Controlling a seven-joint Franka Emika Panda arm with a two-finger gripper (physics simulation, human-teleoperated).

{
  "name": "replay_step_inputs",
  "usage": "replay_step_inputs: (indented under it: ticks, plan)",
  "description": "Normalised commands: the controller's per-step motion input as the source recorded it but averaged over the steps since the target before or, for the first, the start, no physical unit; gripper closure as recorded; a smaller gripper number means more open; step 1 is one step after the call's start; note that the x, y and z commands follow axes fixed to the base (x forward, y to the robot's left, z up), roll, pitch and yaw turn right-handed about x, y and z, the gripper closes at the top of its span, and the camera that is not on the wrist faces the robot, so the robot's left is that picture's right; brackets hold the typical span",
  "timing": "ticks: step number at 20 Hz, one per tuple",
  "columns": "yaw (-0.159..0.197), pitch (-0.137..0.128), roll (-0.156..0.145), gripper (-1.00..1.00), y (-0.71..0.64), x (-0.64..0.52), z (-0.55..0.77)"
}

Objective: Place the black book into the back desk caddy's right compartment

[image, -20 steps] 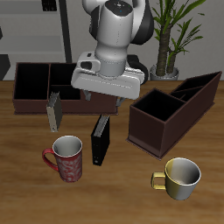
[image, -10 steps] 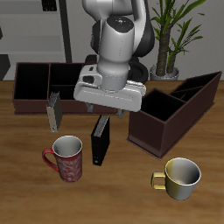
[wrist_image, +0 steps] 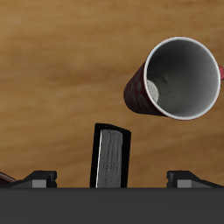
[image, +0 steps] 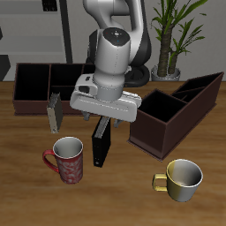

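Comparing the present exterior view with the two earlier ones, the gripper (image: 104, 119) is seen to have been lowered over the black book (image: 101, 143), which stands upright mid-table, untouched, nearer the back desk caddy (image: 35, 84) than the front edge. The grasp is judged imminent, not made. In both the wrist and exterior views are the book's pale page edge (wrist_image: 111, 157) and the finger tips well apart either side shown: the claw is wide.

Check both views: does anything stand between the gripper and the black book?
Nothing visible does. The gripper hangs just above the black book, which stands upright; the red mug and grey book sit off to the side.
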Motion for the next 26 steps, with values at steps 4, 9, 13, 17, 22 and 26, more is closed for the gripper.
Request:
replay_step_inputs:
  ticks: [4,9,13,17,22,26]
  plan:
    - [-0.027,-0.020,0.008,-1.00,-0.06,-0.03,-0.12]
    - [-0.044,-0.038,0.037,-1.00,-0.05,-0.09,-0.21]
    - [-0.035,-0.004,-0.002,-1.00,-0.05,-0.02,-0.13]
    - [-0.015,-0.010,-0.006,-1.00,-0.09,0.00,-0.19]
    - [0.015,0.031,0.035,-1.00,0.06,0.05,-0.27]
    - [-0.016,0.021,0.018,1.00,0.07,-0.03,-0.06]
